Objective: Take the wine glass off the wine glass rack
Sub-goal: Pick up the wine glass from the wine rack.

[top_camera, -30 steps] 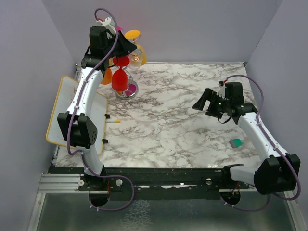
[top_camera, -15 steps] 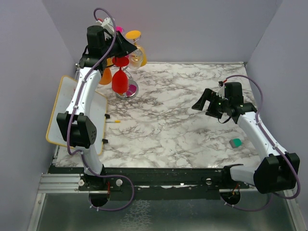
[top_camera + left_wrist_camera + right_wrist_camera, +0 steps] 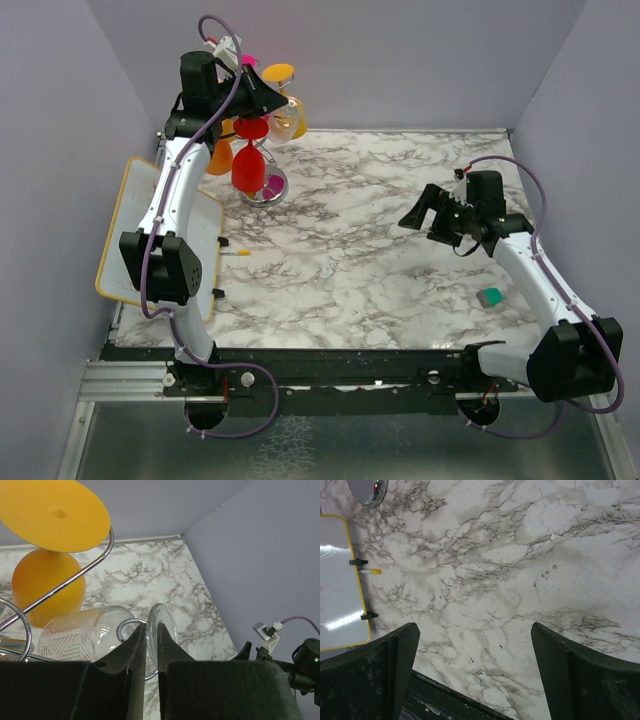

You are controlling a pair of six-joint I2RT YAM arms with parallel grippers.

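Note:
The chrome wine glass rack (image 3: pixel 266 189) stands at the back left, its curled wire arms (image 3: pixel 75 575) holding several upside-down glasses. My left gripper (image 3: pixel 268 98) is up at the rack's top. In the left wrist view it (image 3: pixel 151 626) is shut on the round foot of a clear wine glass (image 3: pixel 80 632), whose ribbed bowl lies tilted to the left and whose stem sits in a wire loop. The clear glass also shows in the top view (image 3: pixel 287 121). My right gripper (image 3: pixel 415 215) is open and empty over the table's right side, and the right wrist view (image 3: pixel 475 630) shows marble below it.
An orange glass (image 3: pixel 47 587) hangs beside the clear one, and a red glass (image 3: pixel 250 165) hangs lower on the rack. A yellow-rimmed whiteboard (image 3: pixel 120 230) lies at the left edge with a marker (image 3: pixel 238 253) beside it. A green eraser (image 3: pixel 489 296) lies near the right arm.
My left gripper has shifted slightly at the rack's top, still shut on the glass foot. The right arm has not moved.

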